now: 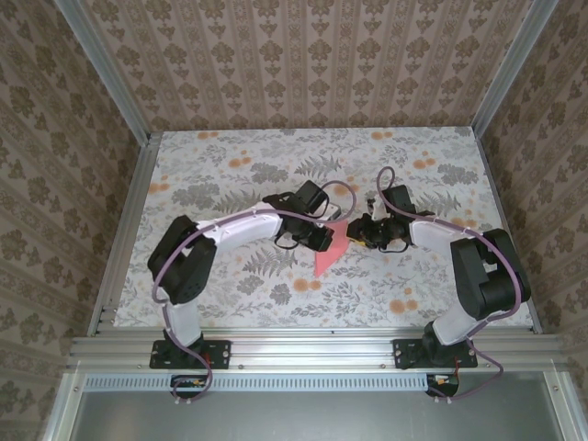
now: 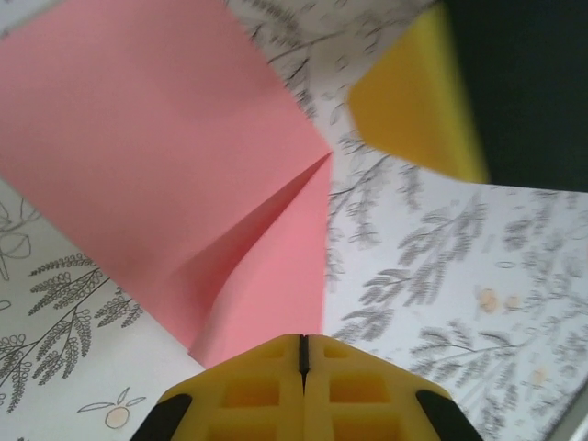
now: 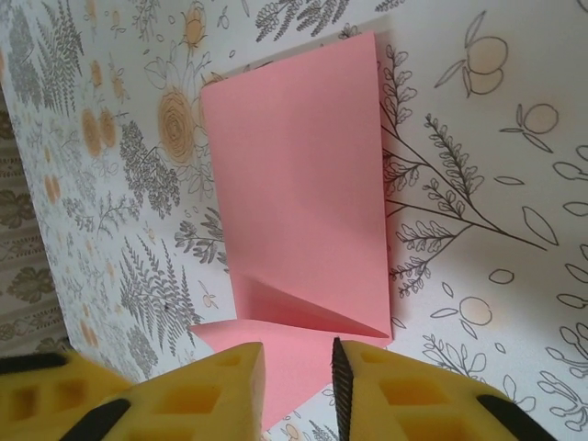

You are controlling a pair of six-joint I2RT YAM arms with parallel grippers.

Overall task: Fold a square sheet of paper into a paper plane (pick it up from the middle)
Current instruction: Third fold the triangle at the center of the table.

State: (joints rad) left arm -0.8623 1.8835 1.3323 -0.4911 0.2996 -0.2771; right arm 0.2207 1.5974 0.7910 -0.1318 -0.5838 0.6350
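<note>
One square sheet of paper (image 1: 327,256) lengthwise near-to-far, left gripper (image 2: 303,342) closed, right gripper (image 3: 297,360) ajar

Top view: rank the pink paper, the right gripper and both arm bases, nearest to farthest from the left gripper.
1. pink paper, right by the left gripper, on its bases' side.
2. right gripper, just to the right, across the paper.
3. right arm base and left arm base, at the near table edge on either side: too close to call.
</note>
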